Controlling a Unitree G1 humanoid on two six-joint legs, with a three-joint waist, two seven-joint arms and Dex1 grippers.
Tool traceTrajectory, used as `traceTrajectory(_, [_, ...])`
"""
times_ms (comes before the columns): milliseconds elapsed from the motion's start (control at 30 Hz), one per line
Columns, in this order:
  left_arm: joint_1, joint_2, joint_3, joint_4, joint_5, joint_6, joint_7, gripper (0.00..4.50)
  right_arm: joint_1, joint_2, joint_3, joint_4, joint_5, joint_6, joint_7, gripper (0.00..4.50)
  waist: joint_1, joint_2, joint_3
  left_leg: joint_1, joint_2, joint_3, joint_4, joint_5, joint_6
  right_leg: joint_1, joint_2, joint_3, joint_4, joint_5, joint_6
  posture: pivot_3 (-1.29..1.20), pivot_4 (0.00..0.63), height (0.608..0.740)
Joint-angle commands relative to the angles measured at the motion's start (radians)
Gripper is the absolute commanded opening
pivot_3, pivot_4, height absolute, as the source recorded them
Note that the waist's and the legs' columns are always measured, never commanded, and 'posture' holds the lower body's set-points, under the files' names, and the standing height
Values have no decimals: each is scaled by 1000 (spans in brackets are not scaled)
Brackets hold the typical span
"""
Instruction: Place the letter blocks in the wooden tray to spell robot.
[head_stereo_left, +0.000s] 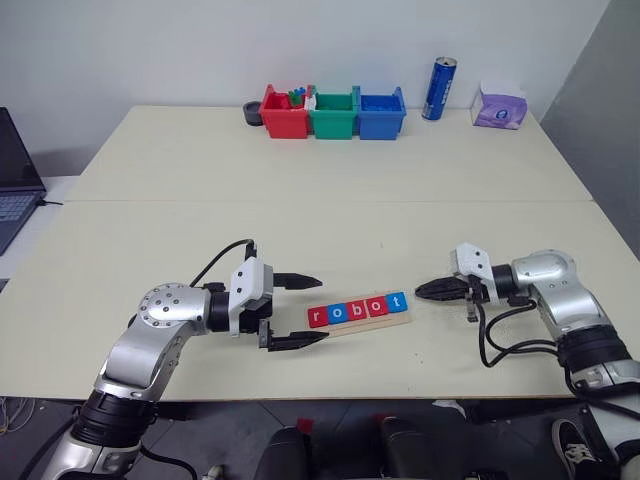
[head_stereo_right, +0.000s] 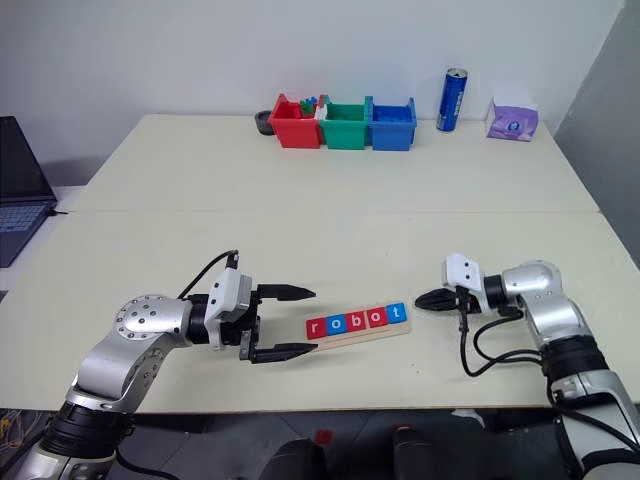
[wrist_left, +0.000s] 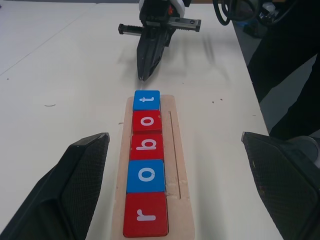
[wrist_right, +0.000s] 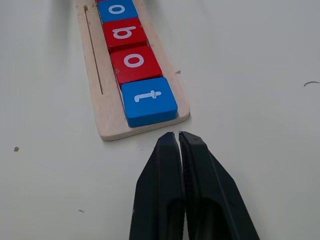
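Now we see letter blocks (head_stereo_left: 358, 309) spelling robot in wooden tray (wrist_left: 178, 165) | left gripper (head_stereo_left: 303, 311) spread wide | right gripper (head_stereo_left: 420, 290) pinched closed, empty.

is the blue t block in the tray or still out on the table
In. The blue t block lies flat at the end of the wooden tray, beside a red o; the shut right gripper sits just clear of it.

I stand in what looks like a lab or office room; two pale desks (head_stereo_left: 200, 240) are pushed together against a bare white wall; a laptop (head_stereo_left: 15, 180) sits at my left edge; red, green and blue plastic bins (head_stereo_left: 333, 113), a blue can (head_stereo_left: 439, 88) and a tissue pack (head_stereo_left: 499, 105) line the far side.
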Motion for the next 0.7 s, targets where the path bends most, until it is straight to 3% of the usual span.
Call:
traceTrajectory(33, [-3, 5, 8, -31, -13, -9, -3, 4500, 5, 1, 1, -35, -8, -22, -12, 47, 0, 0, 0, 0, 0, 0, 0, 0, 0, 0, 0, 0, 0, 0, 0, 0, 150, 740])
traceTrajectory(700, [7, 2, 2, -49, -14, -9, -2, 4500, 31, 45, 32, -102, -11, 0, -36, 47, 0, 0, 0, 0, 0, 0, 0, 0, 0, 0, 0, 0, 0, 0, 0, 0, 150, 740])
